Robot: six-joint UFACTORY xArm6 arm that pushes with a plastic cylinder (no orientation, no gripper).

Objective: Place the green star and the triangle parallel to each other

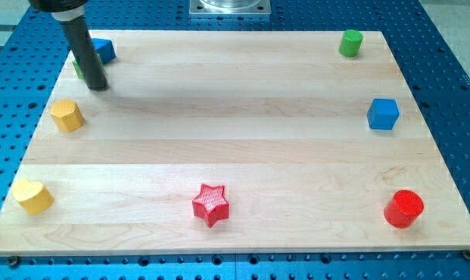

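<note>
Top-left corner: our tip sits against the hidden green block.

We see the blue triangle just right of the rod; a green block, shape not discernible, shows only as a sliver behind it. The rod carries no jaws. Elsewhere: yellow hexagon, yellow heart, red star, red cylinder, blue cube, green cylinder.

At the view's top left, my tip lies between the blue triangle above and the yellow hexagon below.

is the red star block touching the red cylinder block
No, the red star block sits at bottom centre, well apart from the red cylinder block at bottom right.
</note>
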